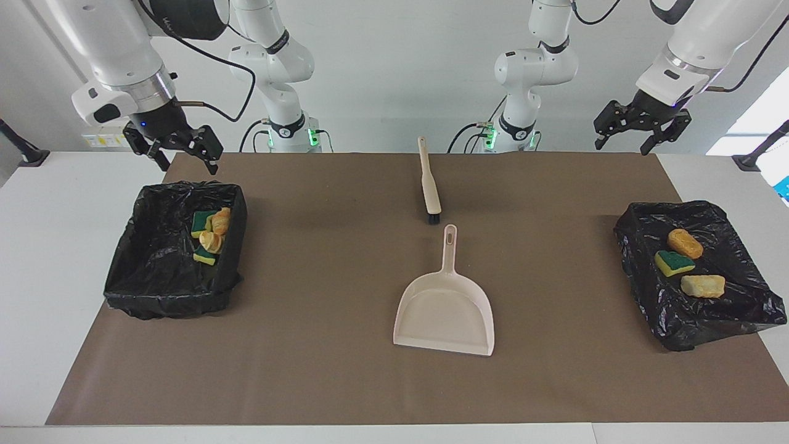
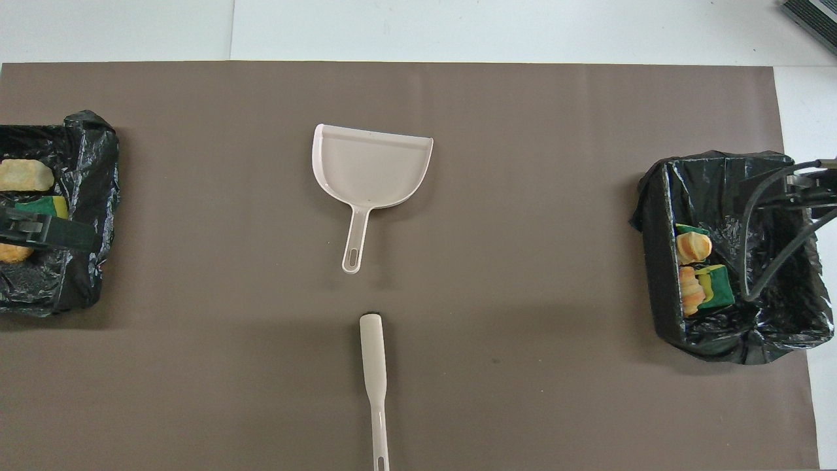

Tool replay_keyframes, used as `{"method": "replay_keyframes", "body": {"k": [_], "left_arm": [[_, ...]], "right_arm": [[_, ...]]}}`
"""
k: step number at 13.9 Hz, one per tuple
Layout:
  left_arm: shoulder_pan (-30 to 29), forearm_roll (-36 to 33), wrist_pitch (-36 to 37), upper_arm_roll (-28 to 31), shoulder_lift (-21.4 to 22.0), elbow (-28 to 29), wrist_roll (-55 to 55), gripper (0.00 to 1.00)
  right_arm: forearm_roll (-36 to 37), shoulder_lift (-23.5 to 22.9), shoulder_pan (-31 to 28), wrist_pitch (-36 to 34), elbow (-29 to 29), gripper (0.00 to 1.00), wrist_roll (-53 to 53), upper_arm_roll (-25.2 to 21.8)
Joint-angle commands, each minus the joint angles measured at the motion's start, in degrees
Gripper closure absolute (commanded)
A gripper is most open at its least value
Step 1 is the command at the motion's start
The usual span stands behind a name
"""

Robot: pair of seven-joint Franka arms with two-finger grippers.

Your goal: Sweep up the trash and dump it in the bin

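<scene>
Right gripper [image 1: 174, 150]: raised over the table's edge nearest the robots, at the right arm's end, above the rim of the bin; fingers apart, holding nothing.

Bin [image 1: 123, 271]: box lined with black plastic, at the right arm's end of the brown mat [image 1: 320, 345]. Contents: four pieces of trash [image 1: 209, 234], yellow sponge bits with green backing and golden-brown pastries, heaped against the wall that faces the table's middle.

Brush [image 1: 429, 179]: beige, mid-table, near the edge by the robots, bristles pointing away from them.

Dustpan [image 1: 445, 311]: beige, empty, flat on the mat, farther from the robots than the brush; its handle tip lies just beside the bristles, apart from them.

Second bin: box lined with black plastic, at the left arm's end of the mat. In it: three more scraps [image 1: 681, 263], one orange-brown pastry, one green-backed sponge, one pale yellow piece, lying apart.

Left gripper [image 1: 636, 127]: high over the table's corner nearest the robots at the left arm's end; fingers apart, empty.
</scene>
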State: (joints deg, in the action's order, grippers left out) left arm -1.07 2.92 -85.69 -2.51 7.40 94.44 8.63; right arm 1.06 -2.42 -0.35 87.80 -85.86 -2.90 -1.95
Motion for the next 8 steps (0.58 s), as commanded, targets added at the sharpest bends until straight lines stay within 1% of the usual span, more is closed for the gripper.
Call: {"method": "replay_keyframes", "body": {"k": [1, 8], "left_arm": [[-0.51, -0.11, 0.44, 0.13, 1.13, 0.22, 1.12, 0.00], [-1.48, -0.02, -0.53, -0.22, 0.96, 0.49, 1.13, 0.00]], "right_arm": [[-0.97, 1.01, -0.44, 0.35, -1.24, 0.00, -0.79, 0.28], [-0.97, 0.92, -0.44, 0.35, -1.24, 0.00, -0.79, 0.28]]}}
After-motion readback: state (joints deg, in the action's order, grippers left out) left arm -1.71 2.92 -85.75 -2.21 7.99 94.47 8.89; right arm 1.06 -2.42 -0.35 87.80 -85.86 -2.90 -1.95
